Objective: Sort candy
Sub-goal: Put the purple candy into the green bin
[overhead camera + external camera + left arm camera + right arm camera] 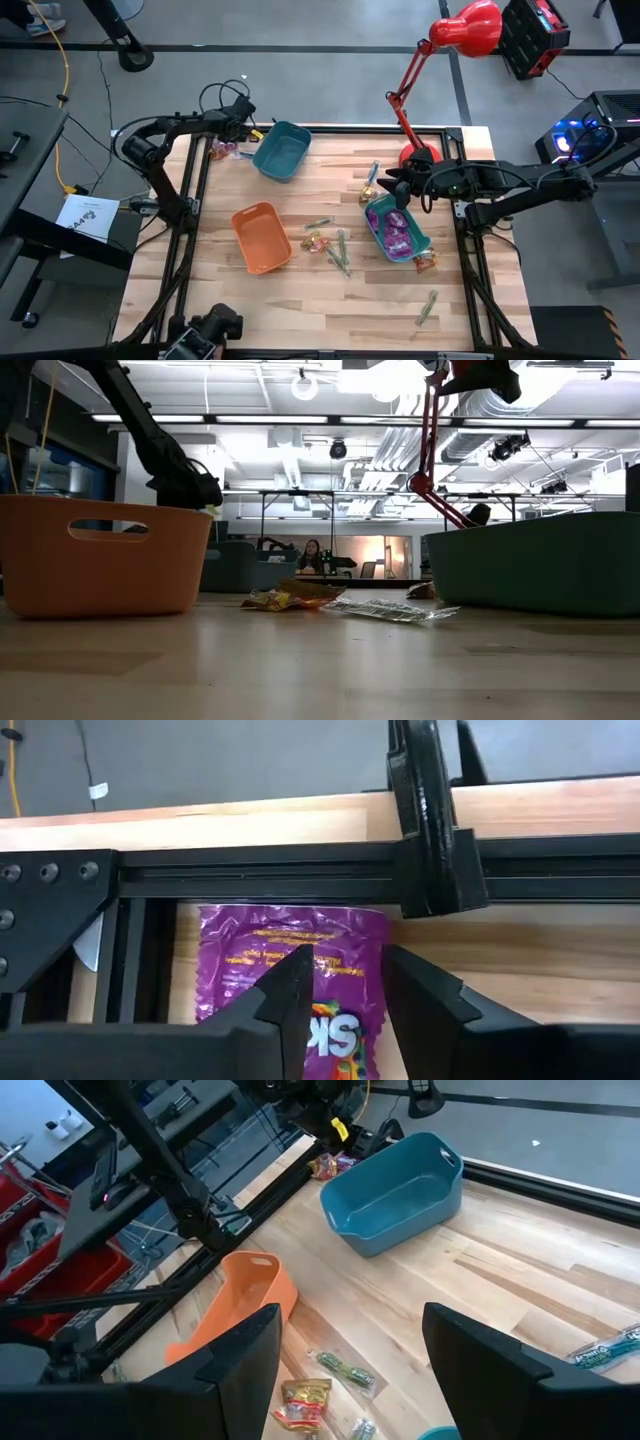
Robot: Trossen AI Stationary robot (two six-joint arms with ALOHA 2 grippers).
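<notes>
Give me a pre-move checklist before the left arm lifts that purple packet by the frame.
1. Left gripper over the purple packet: ok, fingers straddle it.
2. Fingers closed on the packet: not ok, a gap shows.
3. Packet free of the black frame rail: cannot tell, it lies right against it.
4. Teal bin holding purple packets free to receive: not ok, right gripper hovers at its far end, open.
5. Blue bin empty: ok.

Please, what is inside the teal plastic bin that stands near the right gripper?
In the teal plastic bin, shiny purple candy packets cover most of its floor. What lies beneath them cannot be seen. The right gripper hangs open just beside the bin's far end, holding nothing.
</notes>
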